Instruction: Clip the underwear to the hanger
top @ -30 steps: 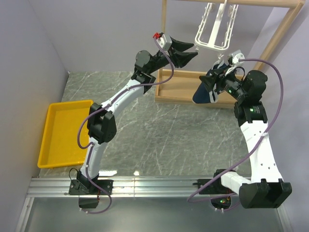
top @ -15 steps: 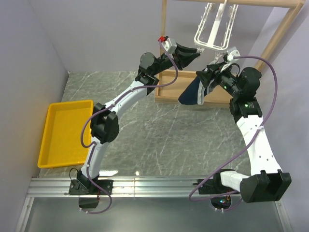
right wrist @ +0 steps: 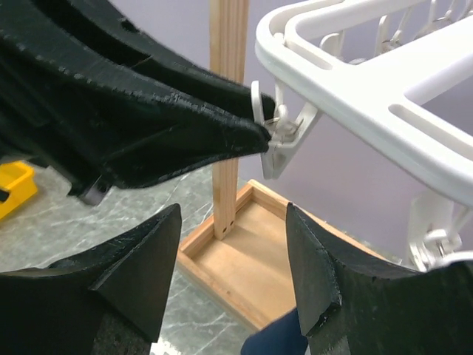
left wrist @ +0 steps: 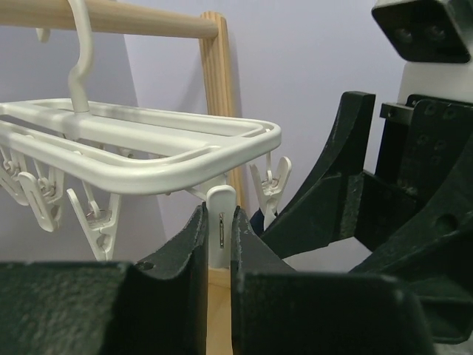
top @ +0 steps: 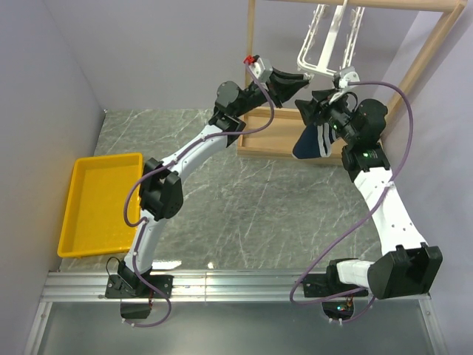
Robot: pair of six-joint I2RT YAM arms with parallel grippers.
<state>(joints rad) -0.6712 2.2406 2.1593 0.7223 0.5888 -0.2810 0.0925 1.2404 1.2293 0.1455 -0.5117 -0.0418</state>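
Observation:
The white hanger [top: 325,52] hangs from the wooden rack's top rail. My left gripper [top: 298,80] is at the hanger's near corner, shut on a white clip [left wrist: 220,222] under the frame [left wrist: 170,159]. My right gripper [top: 316,111] is just right of it and slightly lower; in the right wrist view [right wrist: 231,214] its jaws stand well apart. The navy underwear [top: 314,142] hangs below it, and a bit of blue fabric [right wrist: 277,336] shows low by the right finger. How the underwear is held is hidden. The held clip [right wrist: 277,140] is just above and ahead.
The wooden rack has a post [top: 251,59] and a tray-like base [top: 270,137] under both grippers. A yellow tray [top: 96,203] sits at the table's left edge. Several other clips [left wrist: 41,200] dangle from the hanger.
My left gripper stayed at the hanger's corner and closed on a clip. My right gripper carried the underwear left, close to that clip.

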